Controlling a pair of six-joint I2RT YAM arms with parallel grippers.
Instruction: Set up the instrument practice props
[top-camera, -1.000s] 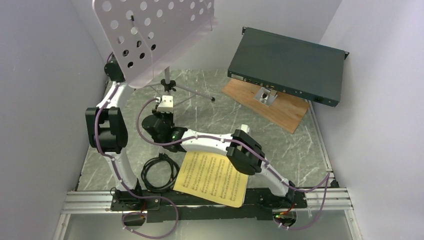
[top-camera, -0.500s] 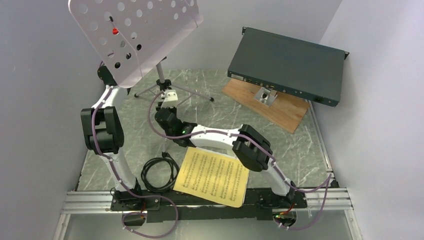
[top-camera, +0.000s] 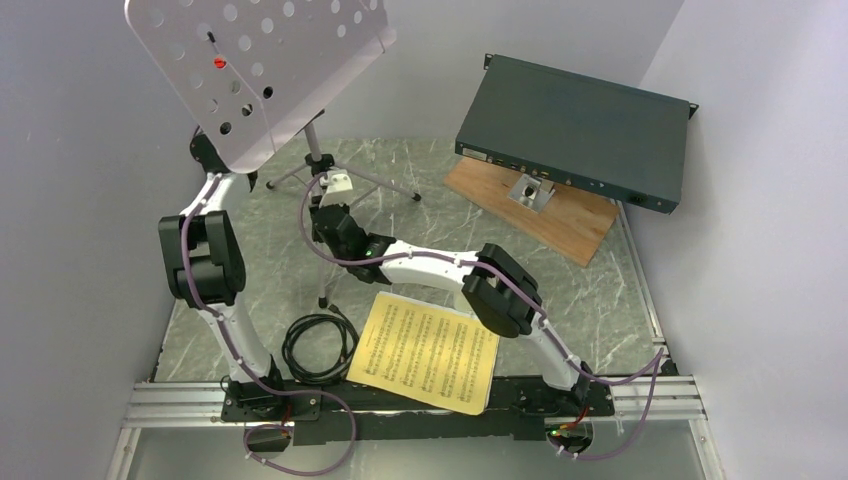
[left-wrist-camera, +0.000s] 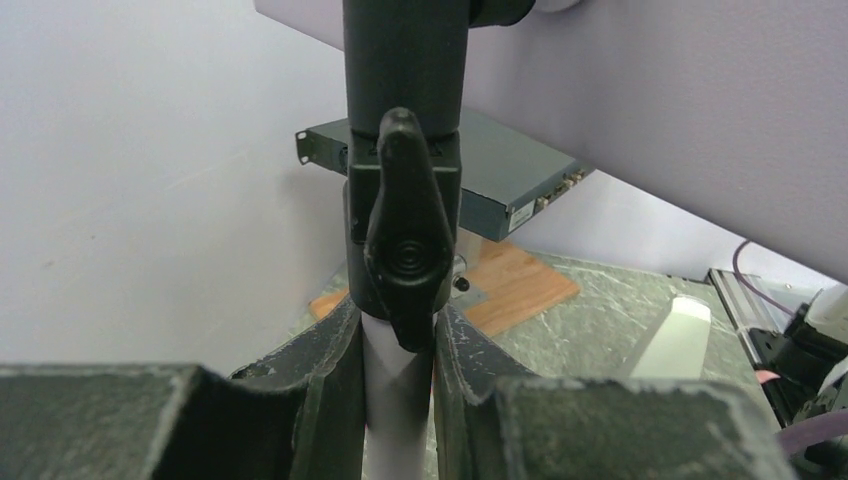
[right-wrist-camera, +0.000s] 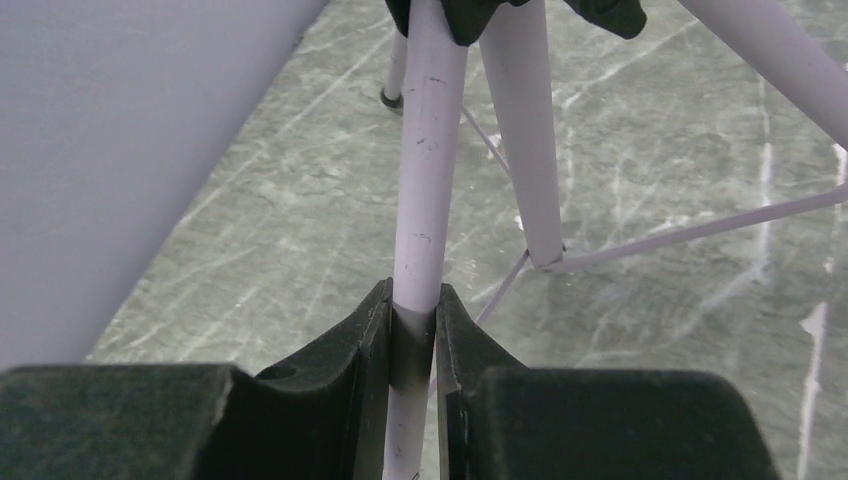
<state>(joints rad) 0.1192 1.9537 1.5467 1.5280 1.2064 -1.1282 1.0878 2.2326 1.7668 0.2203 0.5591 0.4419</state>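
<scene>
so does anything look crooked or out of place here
The green box at the back right sits tilted, propped above a wooden board. The sheet music lies flat at the table's near edge, not on the music stand.

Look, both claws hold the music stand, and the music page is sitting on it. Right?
No. The left claw and right claw do hold the music stand, but the music page lies flat on the table, not on the stand. The top view shows it.
</scene>
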